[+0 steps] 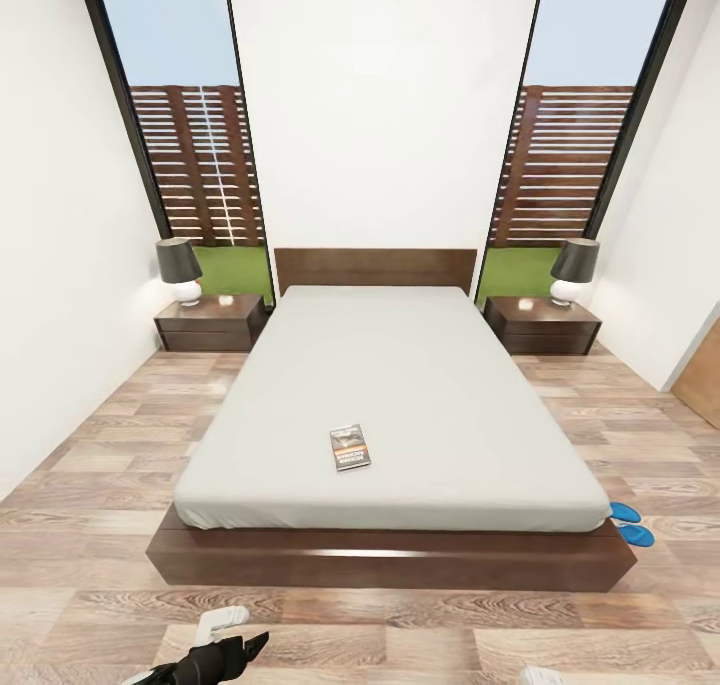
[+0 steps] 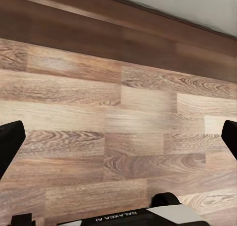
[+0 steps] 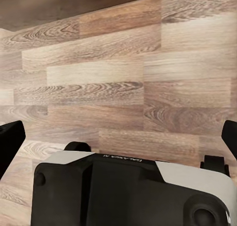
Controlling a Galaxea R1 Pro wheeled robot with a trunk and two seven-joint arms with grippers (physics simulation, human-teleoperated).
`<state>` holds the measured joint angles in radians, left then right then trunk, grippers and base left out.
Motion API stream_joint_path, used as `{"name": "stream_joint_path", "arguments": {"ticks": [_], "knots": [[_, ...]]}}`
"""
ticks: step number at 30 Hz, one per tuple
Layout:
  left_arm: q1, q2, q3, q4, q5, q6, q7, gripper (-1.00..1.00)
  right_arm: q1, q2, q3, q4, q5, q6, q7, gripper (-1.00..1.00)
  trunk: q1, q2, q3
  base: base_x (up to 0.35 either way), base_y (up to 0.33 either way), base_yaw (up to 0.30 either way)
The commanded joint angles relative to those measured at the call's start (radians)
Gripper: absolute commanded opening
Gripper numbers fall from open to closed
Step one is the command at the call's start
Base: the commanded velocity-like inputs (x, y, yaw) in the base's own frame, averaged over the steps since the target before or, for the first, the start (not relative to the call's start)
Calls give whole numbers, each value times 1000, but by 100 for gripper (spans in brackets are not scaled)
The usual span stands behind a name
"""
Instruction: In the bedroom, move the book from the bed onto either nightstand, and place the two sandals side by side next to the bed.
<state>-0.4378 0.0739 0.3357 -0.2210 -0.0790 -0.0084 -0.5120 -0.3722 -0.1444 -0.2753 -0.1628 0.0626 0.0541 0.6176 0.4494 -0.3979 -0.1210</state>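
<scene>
Wood-plank floor [image 1: 90, 465] runs up to the foot of the bed [image 1: 400, 555]. Left hand [image 2: 118, 137] hangs above bare planks just before the bed frame, fingers spread wide; right hand [image 3: 118, 132] likewise wide over the floor. Book [image 1: 349, 447] lies flat on the mattress, near its foot end. Two sandals [image 1: 630, 525] rest on the floor beside the bed's right foot corner. Nightstands [image 1: 210, 322] flank the headboard, each carrying a lamp [image 1: 180, 268].

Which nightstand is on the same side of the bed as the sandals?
The right-hand nightstand, by the right window. The blue sandals lie on the floor at the bed's right front corner; the left nightstand sits across the bed from them.
</scene>
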Motion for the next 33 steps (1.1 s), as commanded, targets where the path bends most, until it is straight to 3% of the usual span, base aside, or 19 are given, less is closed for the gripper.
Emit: {"name": "stream_joint_path", "arguments": {"ticks": [1, 33], "knots": [[-1, 0, 8, 0, -8, -1, -5, 100, -1, 0, -8, -1, 7, 6, 5, 100, 1, -2, -2, 0, 0, 0], [-1, 0, 8, 0, -8, -2, -5, 100, -1, 0, -8, -1, 9, 6, 5, 100, 1, -2, 43, 0, 0, 0]]}}
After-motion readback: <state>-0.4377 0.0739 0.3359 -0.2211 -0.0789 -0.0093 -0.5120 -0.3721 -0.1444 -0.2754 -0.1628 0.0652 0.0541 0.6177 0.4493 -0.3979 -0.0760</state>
